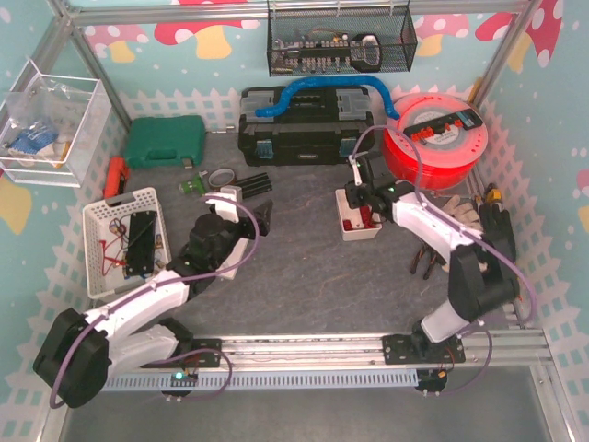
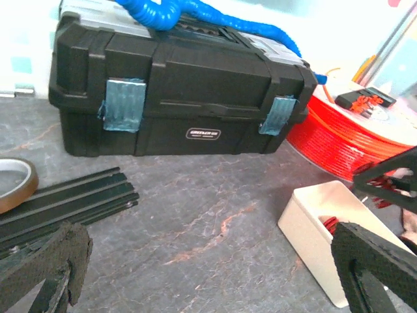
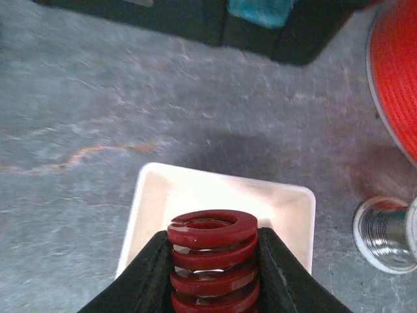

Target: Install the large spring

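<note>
While my right gripper is clamped on the large red spring, held upright over the white bin toward the table's far right edge, I see my left gripper spread wide apart near the table's centre, facing the black toolbox.

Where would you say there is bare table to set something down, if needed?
Mid-table is bare, between the toolbox, the small white tray and the left gripper. So is the strip just beyond the front rail. The right edge is crowded: pliers, gloves, red spool.
</note>
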Motion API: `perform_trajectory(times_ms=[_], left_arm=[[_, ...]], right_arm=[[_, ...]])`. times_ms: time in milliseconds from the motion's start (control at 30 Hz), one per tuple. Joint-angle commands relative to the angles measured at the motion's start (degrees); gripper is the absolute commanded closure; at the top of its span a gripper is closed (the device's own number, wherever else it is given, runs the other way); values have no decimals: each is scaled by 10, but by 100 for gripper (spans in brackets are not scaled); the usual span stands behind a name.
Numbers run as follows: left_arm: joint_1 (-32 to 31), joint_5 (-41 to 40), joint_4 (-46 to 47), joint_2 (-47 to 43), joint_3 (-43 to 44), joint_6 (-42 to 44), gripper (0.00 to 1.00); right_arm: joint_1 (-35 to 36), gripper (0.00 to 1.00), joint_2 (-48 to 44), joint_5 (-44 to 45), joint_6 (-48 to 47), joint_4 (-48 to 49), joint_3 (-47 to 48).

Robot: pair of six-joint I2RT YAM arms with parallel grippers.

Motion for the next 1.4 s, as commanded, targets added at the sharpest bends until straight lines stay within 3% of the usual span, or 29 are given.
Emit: perform_trajectory(times_ms=[0, 233, 567, 733, 1033, 1367], left_arm=[[-3, -30, -8, 7, 7, -37, 1], [-2, 74, -34, 14, 29, -55, 1], [-3, 247, -133, -5, 71, -121, 34], [-12, 335, -154, -1, 95, -126, 43], [-46, 360, -196, 49, 164, -114, 40], [-71, 357, -221, 127, 214, -100, 61]], right_arm=[[12, 95, -82, -56, -51, 84, -57], [104, 100, -212, -76, -150, 227, -168], [168, 100, -328, -203, -256, 516, -375], [179, 100, -310, -193, -275, 552, -395], [202, 100, -289, -205, -288, 619, -426], [219, 100, -273, -190, -292, 639, -430]])
